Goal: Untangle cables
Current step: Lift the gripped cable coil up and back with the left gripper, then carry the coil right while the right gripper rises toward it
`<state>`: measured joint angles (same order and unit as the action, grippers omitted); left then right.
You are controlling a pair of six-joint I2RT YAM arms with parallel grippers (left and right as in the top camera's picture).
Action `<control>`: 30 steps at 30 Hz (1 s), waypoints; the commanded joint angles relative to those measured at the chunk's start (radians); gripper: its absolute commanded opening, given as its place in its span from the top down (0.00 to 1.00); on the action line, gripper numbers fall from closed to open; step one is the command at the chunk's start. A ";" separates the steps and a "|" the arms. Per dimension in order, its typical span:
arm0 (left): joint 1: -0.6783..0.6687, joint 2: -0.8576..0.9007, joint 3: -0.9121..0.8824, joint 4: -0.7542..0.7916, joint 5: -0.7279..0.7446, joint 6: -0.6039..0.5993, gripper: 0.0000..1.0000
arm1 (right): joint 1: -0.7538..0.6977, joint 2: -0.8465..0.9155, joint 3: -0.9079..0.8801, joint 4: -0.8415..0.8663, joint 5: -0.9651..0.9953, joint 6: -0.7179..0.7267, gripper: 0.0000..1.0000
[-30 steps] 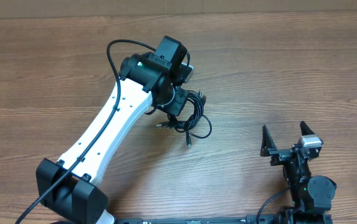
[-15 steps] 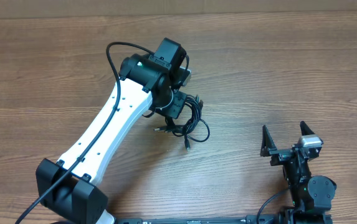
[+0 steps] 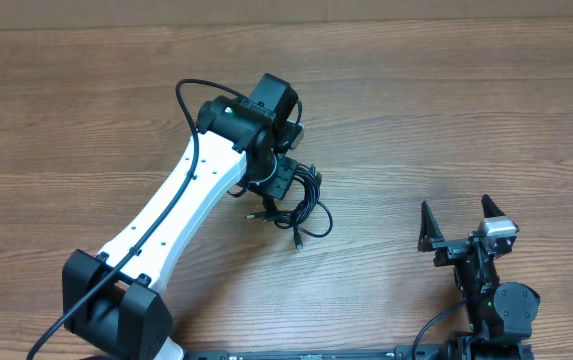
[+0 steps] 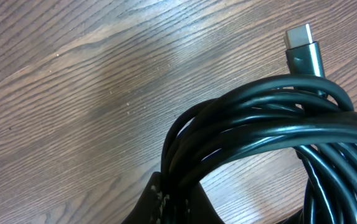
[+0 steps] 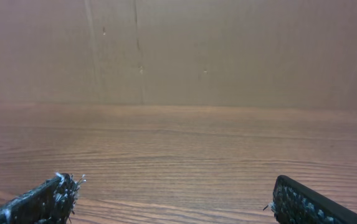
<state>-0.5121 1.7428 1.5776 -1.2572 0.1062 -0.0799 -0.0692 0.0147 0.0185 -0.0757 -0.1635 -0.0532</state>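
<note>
The cables [image 3: 304, 205] are a bunch of thin black cords in tangled loops near the table's middle, with small plug tips sticking out at the left and bottom. My left gripper [image 3: 284, 180] is shut on the top of the bunch. In the left wrist view the cables [image 4: 271, 124] fill the right side as glossy black loops, a silver-tipped plug [image 4: 303, 43] points up, and my left gripper [image 4: 178, 202] pinches several strands between its dark fingers. My right gripper [image 3: 458, 222] stands open at the front right, far from the cables, and in its own view the right gripper [image 5: 172, 199] holds nothing.
The white left arm [image 3: 166, 220] runs diagonally from the front left to the bunch. A brown cardboard wall [image 5: 178, 50] stands beyond the table's far edge. Bare wood table [image 3: 446, 110] lies on all sides of the cables.
My left gripper has drawn the cable bunch slightly toward the front left, and the loops have pulled in tighter. The right arm has stayed still.
</note>
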 commanded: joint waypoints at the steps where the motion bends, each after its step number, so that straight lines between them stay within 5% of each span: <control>1: 0.010 -0.027 0.000 0.001 0.024 -0.022 0.96 | 0.008 -0.012 -0.011 0.003 0.013 -0.004 0.00; 19: 0.061 -0.079 0.000 0.005 0.072 0.002 0.96 | 0.008 -0.012 -0.011 0.003 0.013 -0.004 0.00; 30: 0.128 -0.143 0.000 0.005 0.354 0.468 0.96 | 0.008 -0.012 -0.011 0.066 0.021 0.000 0.00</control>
<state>-0.3851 1.6375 1.5768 -1.2560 0.3061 0.1913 -0.0692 0.0147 0.0185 -0.0250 -0.1486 -0.0528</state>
